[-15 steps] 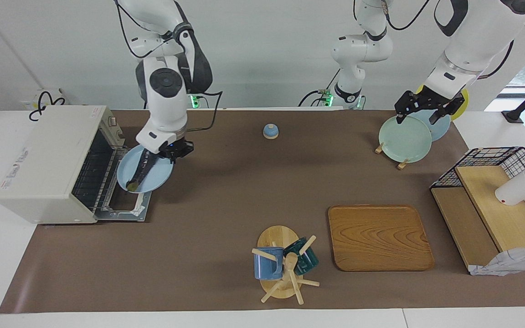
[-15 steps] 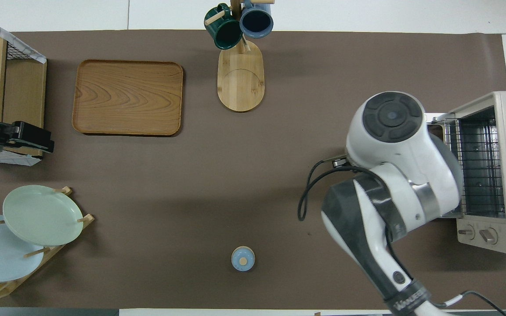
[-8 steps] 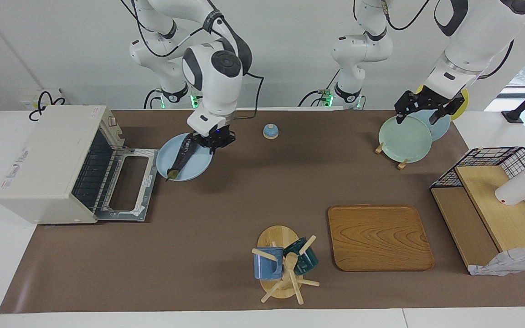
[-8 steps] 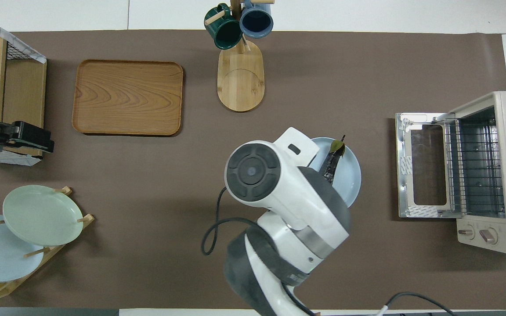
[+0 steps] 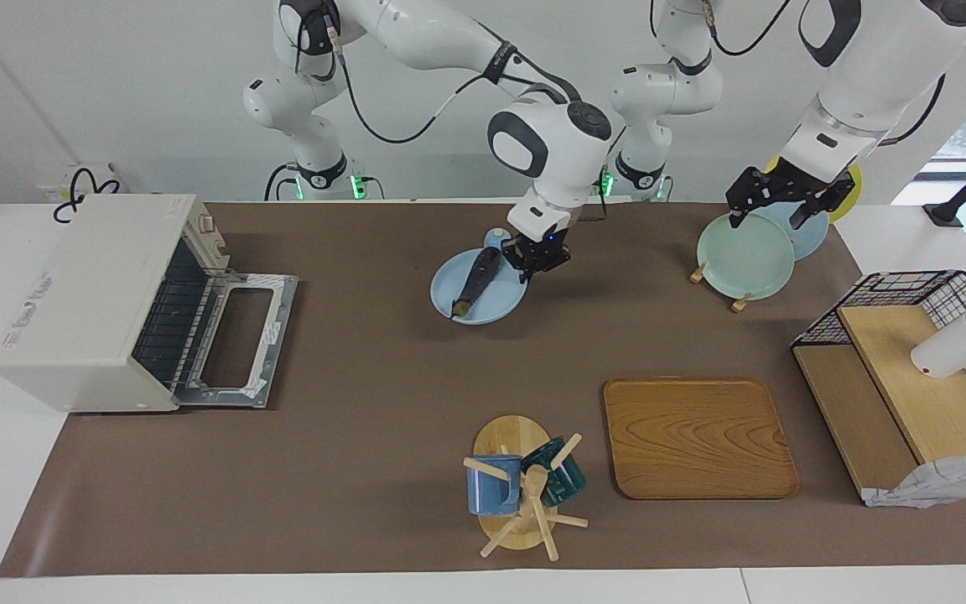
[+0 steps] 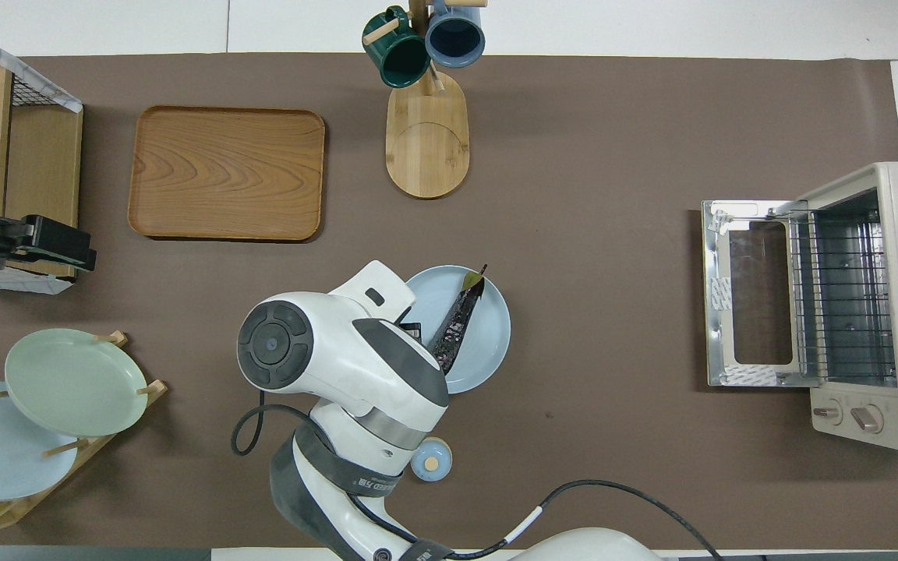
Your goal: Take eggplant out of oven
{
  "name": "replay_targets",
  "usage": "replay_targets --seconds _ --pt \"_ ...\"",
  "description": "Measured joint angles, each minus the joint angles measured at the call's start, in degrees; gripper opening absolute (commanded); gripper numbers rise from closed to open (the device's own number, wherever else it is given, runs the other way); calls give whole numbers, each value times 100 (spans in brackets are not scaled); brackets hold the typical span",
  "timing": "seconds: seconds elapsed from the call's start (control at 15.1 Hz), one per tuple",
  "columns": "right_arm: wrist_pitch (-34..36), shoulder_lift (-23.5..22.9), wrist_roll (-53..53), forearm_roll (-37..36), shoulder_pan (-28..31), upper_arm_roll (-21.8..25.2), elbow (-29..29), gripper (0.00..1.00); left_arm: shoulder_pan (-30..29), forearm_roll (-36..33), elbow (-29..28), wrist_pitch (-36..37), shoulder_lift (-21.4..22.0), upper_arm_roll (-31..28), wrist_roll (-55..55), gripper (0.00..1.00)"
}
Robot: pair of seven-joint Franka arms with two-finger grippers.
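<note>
The dark, slender eggplant (image 5: 475, 283) (image 6: 455, 327) lies on a light blue plate (image 5: 493, 305) (image 6: 489, 336). My right gripper (image 5: 536, 258) is shut on that plate's rim and holds it over the middle of the brown mat, beside a small blue jar (image 5: 497, 239). In the overhead view the right arm hides the grip. The cream oven (image 5: 80, 302) (image 6: 878, 304) stands at the right arm's end of the table, its door (image 5: 236, 335) folded down flat and its wire rack bare. My left gripper (image 5: 766, 220) (image 6: 51, 245) waits open near the plate rack.
A rack with a green plate (image 5: 743, 256) and others stands at the left arm's end. A wooden tray (image 5: 697, 436), a mug tree (image 5: 525, 486) with two mugs and a wire basket with wooden shelves (image 5: 911, 369) lie farther from the robots.
The right arm has swung the plate with the eggplant away from the oven's open door to the middle of the mat. The left arm has not moved.
</note>
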State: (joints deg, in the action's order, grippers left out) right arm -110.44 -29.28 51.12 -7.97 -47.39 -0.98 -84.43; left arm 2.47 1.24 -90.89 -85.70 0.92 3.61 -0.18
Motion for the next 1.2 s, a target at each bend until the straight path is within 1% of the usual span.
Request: replay_targets --seconds 0.4,0.53,0.6,0.66,0.73,0.8,0.86,1.06,1.2 --pt "-1080 -2 0 118 -6 -20 -374 0 0 0 0 0 0 0 0 100" --pt "-1306 -1 0 120 -5 -29 -512 0 0 0 0 0 0 0 0 100" --pt "-1454 -1 0 120 0 -29 -586 5 0 0 0 0 0 1 0 100" --pt "-1643 0 0 120 8 -28 -662 13 0 0 0 0 0 2 0 100" --pt "-1844 2 -8 120 23 -28 -733 17 0 0 0 0 0 3 0 100" --pt "-2021 2 -40 120 50 -28 -789 22 0 0 0 0 0 2 0 100" --pt "-2125 3 -144 120 83 -27 -811 23 0 0 0 0 0 2 0 100" --pt "-2066 53 -444 119 167 -26 -755 23 0 0 0 0 0 2 0 100" --pt "-1555 143 -603 112 228 -10 -579 19 0 0 0 0 0 2 0 100"
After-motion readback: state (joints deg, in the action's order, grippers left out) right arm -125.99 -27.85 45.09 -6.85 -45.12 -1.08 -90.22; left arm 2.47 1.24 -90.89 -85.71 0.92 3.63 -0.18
